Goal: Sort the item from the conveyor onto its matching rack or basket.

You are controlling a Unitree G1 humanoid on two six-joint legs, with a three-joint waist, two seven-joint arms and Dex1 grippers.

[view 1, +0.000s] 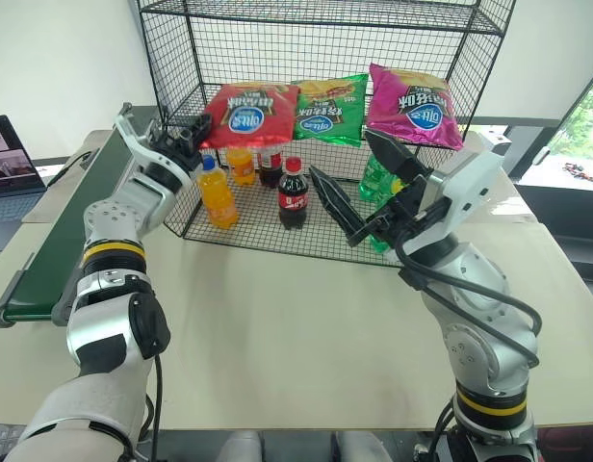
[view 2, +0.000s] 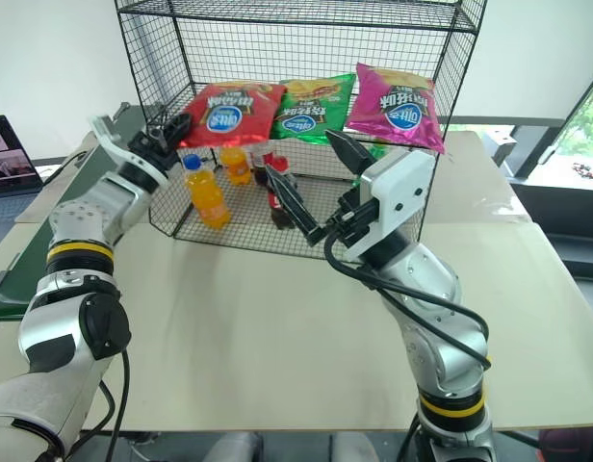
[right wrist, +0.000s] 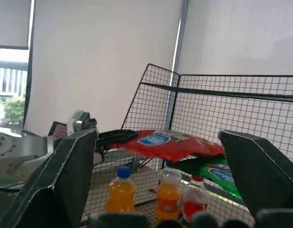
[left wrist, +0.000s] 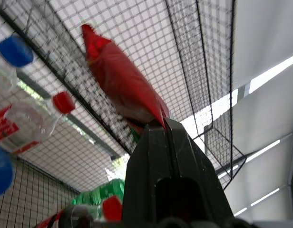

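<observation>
The left gripper [view 1: 193, 132] was clamped shut on the near-left corner of the red chip bag [view 1: 246, 114], holding it over the middle shelf of the black wire rack [view 1: 277, 38], at that shelf's left end. The bag lay roughly flat, logo up, and whether it rested on the grid or hung just above it could not be told. Just to its right on the same shelf sat a green bag [view 1: 327, 108], and right of that a magenta bag [view 1: 412, 108] whose near edge overhung the shelf front.

Below the shelf, on the rack's bottom grid, stood an orange drink bottle with a blue cap [view 1: 217, 192], a second orange bottle [view 1: 241, 165] behind it, a dark cola bottle with a red cap [view 1: 293, 193] and another cola bottle [view 1: 270, 168] farther back (a green bottle [view 1: 375, 180] stood to the right, partly hidden by the right arm).

The right gripper [view 1: 362, 183] hung in front of the rack's lower right part, its two black fingers spread wide with nothing between them, covering some of the bottles from the head view.

The dark green conveyor [view 1: 70, 226] ran along the left side of the beige table [view 1: 306, 337], its belt bare. A laptop [view 1: 10, 159] sat at the far left.
</observation>
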